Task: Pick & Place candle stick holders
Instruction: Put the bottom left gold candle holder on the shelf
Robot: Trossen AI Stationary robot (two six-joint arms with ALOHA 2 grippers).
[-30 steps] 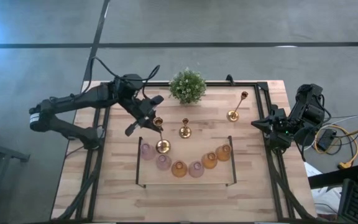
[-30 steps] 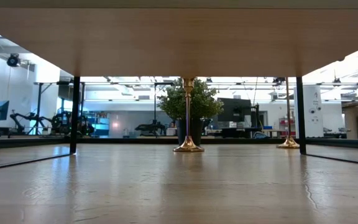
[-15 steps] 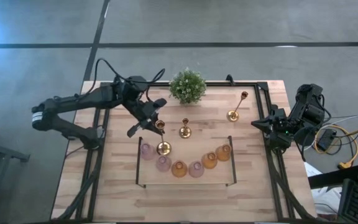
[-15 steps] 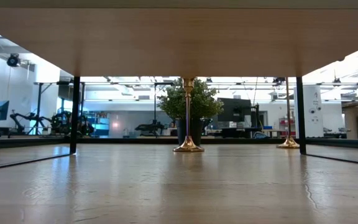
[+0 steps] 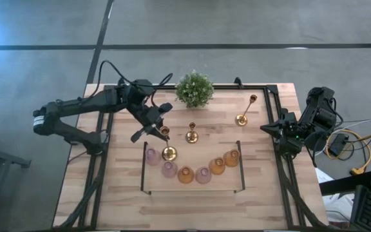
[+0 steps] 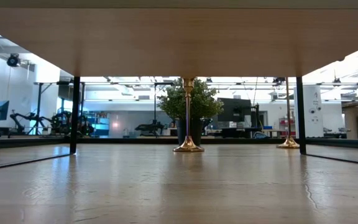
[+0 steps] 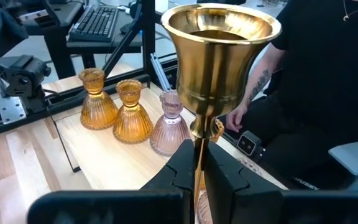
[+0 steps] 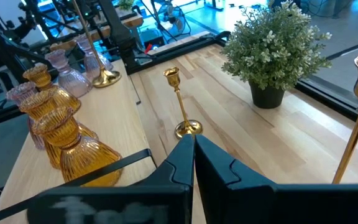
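Observation:
My left gripper [image 5: 160, 131] [image 7: 199, 163] is shut on a gold candlestick [image 5: 165, 140] [image 7: 219, 56], whose round base [image 5: 168, 153] shows among the glass cups on a black-framed raised shelf [image 5: 240, 169]. Pink cups [image 5: 152, 156] and amber cups [image 5: 185, 174] stand there in an arc. A second candlestick [image 5: 191, 135] [image 6: 188, 115] stands on its base mid-table. A third one [image 5: 243, 116] stands on its base at the far right. My right gripper [image 5: 266, 127] [image 8: 193, 148] waits shut at the right edge. My left gripper pinches the candlestick's thin stem [image 7: 199, 144], just under its cup, between the two fingers. The fingers come from the table's far left, slanting a little down, and lie across the stem. The candlestick stands nearly upright. Whether its base rests on the shelf, I cannot tell.
A bushy green potted plant [image 5: 194, 89] stands at the table's far edge, close behind my left gripper. A black frame [image 5: 272, 103] runs round the table. In the left wrist view a dark-clothed person [image 7: 328, 74] is beyond the table.

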